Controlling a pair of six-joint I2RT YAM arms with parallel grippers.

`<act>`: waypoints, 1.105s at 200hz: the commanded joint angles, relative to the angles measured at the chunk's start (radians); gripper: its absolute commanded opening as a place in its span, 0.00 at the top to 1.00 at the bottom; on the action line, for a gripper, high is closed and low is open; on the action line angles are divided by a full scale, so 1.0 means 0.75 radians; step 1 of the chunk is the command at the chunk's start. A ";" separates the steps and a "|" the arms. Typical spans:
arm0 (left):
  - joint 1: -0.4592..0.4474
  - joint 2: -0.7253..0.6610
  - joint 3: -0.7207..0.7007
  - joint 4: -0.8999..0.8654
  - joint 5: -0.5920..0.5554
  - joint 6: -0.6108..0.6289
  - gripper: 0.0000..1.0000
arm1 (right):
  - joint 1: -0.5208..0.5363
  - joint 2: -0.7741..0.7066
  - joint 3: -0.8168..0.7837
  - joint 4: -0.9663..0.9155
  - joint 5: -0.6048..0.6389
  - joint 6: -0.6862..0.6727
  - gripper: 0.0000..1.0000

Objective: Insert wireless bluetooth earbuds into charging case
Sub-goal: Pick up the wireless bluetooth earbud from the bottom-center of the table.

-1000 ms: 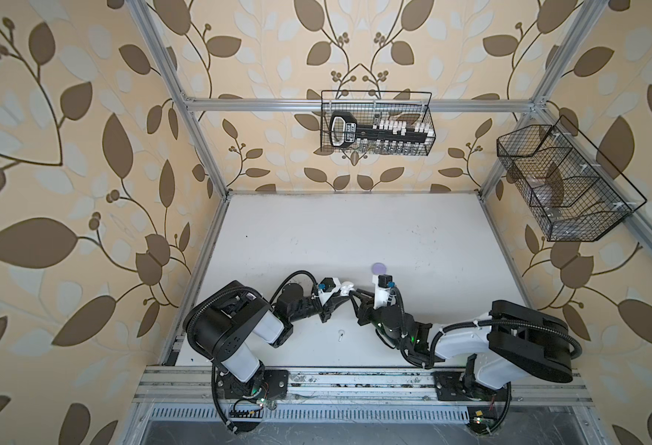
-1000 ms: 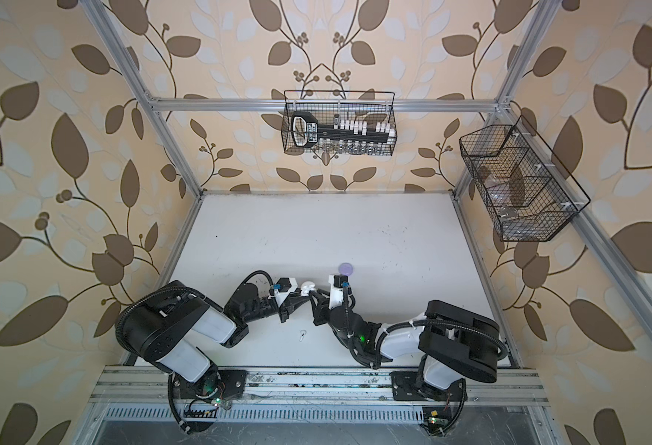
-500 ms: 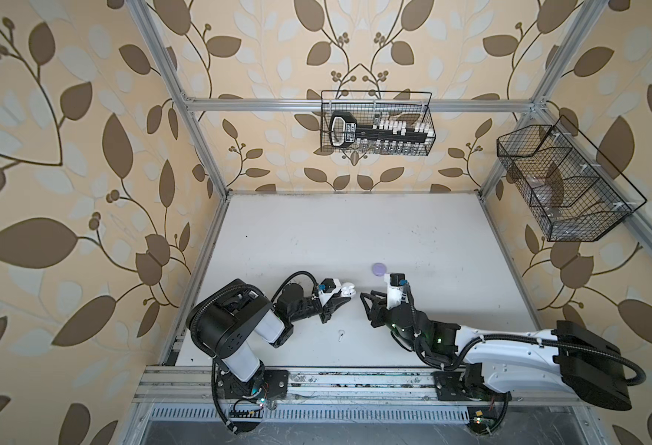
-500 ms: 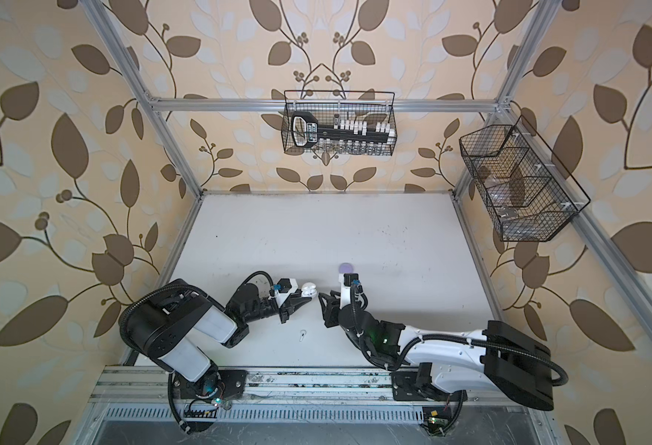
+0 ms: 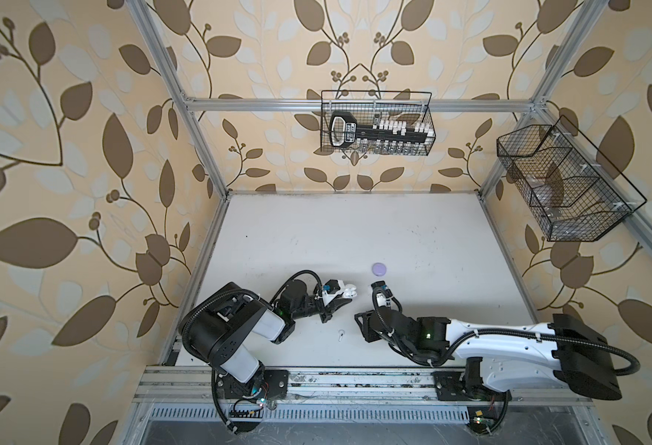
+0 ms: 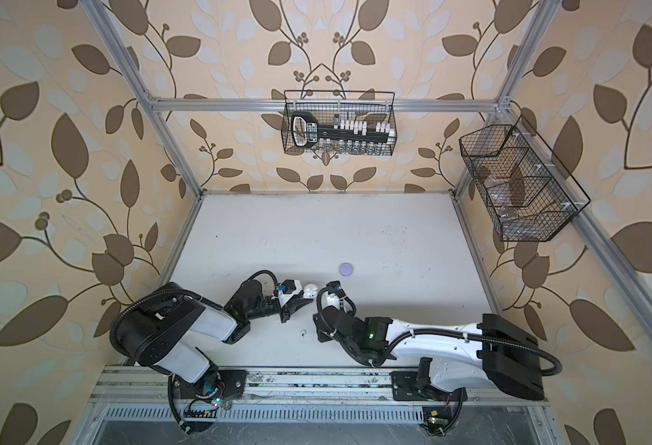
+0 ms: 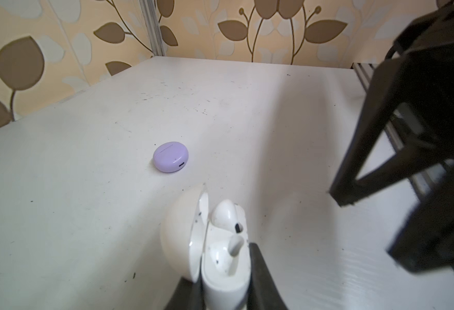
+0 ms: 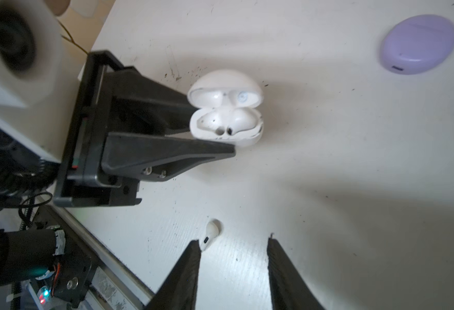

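Left gripper (image 8: 211, 128) clamps the open white case (image 8: 224, 80); right gripper (image 8: 233, 241) gapes, empty.
A seated earbud (image 7: 227, 214) rests in it between the left jaws; the loose earbud (image 8: 210, 233) lies just beside one right jaw tip.

My left tool (image 8: 212, 130) and right tool (image 8: 234, 241) are black; open case (image 8: 226, 107) white, closed case (image 8: 419, 44) lavender, loose earbud (image 8: 211, 233) white, surface (image 8: 328, 161) white, dark-specked.

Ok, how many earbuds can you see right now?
2. One white earbud sits in the open white case held by the left gripper; a second earbud lies loose on the table near the right gripper. Others may hide inside the closed lavender case.
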 commanded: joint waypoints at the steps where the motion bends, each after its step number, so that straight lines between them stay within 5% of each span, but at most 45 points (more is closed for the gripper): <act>1: 0.011 -0.019 0.016 0.020 -0.089 0.094 0.92 | 0.037 0.128 0.099 -0.105 -0.087 0.014 0.57; 75: 0.065 -0.031 -0.020 0.122 -0.088 0.018 0.93 | 0.082 0.380 0.253 -0.125 -0.161 0.022 0.56; 142: 0.107 0.065 -0.065 0.362 -0.082 -0.052 0.93 | 0.076 0.522 0.335 -0.132 -0.208 0.027 0.65; 221: 0.126 0.066 -0.061 0.361 -0.059 -0.075 0.93 | 0.089 0.645 0.466 -0.339 -0.088 -0.024 0.64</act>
